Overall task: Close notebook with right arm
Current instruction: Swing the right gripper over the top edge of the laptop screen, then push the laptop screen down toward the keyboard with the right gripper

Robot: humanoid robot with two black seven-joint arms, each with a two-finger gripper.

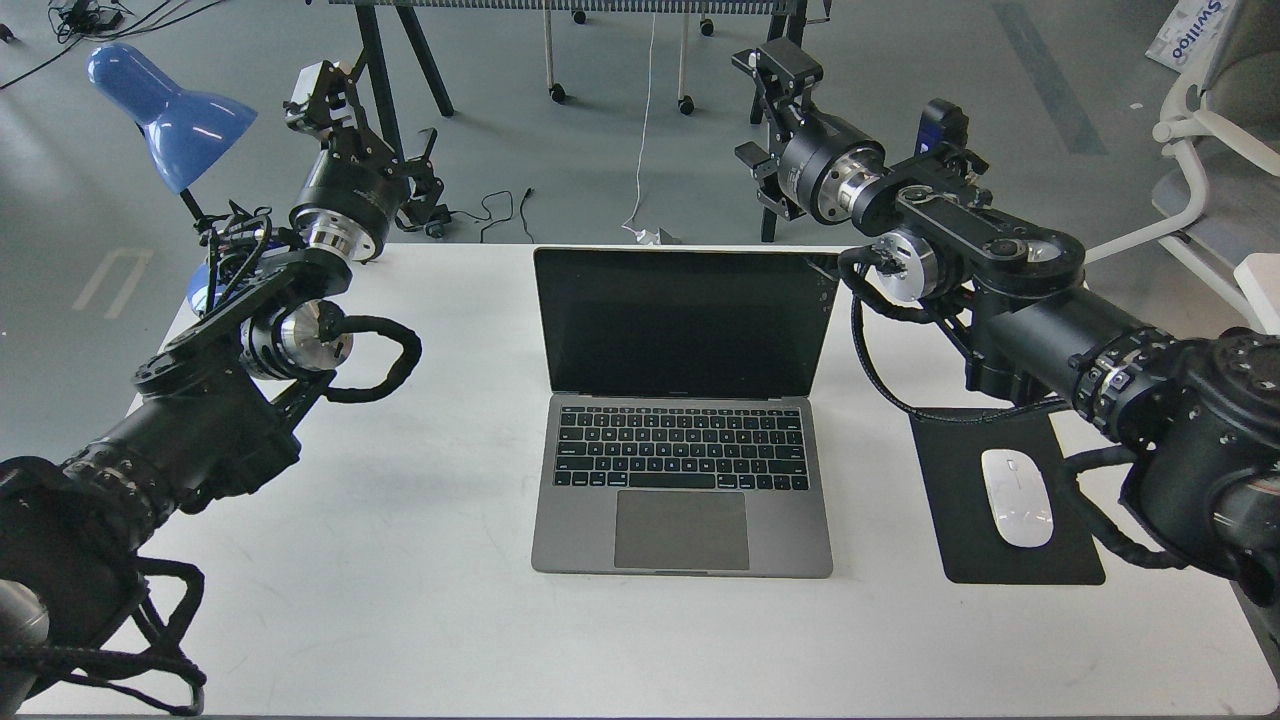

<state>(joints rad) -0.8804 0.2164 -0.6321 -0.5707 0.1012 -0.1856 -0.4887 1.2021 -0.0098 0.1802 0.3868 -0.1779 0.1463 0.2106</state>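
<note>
The notebook lies open in the middle of the white table, its black screen upright and facing me. My right arm reaches in from the right, with its blue module near the wrist. My right gripper is open and empty. It hovers beyond the table's far edge, just behind and above the screen's top right corner, not touching it. My left gripper is open and empty at the far left, well away from the notebook.
A black mouse pad with a white mouse lies right of the notebook, under my right arm. A blue desk lamp stands at the far left corner. A white chair is at the right. Table legs stand behind.
</note>
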